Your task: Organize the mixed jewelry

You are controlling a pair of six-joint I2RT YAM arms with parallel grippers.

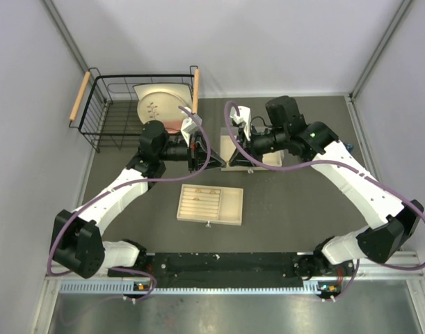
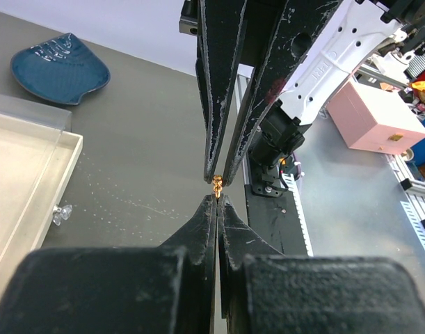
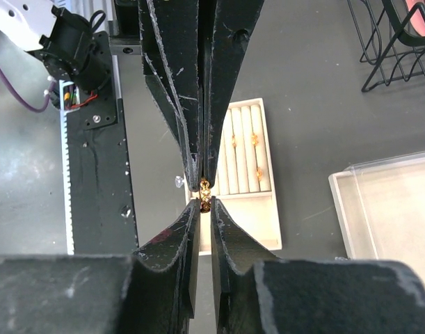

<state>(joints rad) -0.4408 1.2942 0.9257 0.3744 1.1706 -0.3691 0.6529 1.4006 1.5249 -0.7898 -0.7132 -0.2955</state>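
The gold ring [image 2: 217, 184], pinched where the tips of the left tool [image 2: 217, 200] and the right tool [image 3: 206, 206] meet, is a mere speck with no readable shape. From above it can only just be made out. The right tool's fingers cover part of the beige ridged tray [image 3: 248, 202], and the other rings [image 3: 254, 141] in it are too small to tell apart. The clear box [image 3: 386, 216] runs off the picture's right edge. At the counter's far left corner, the left arm hides the lower edge of the plate [image 1: 160, 103].
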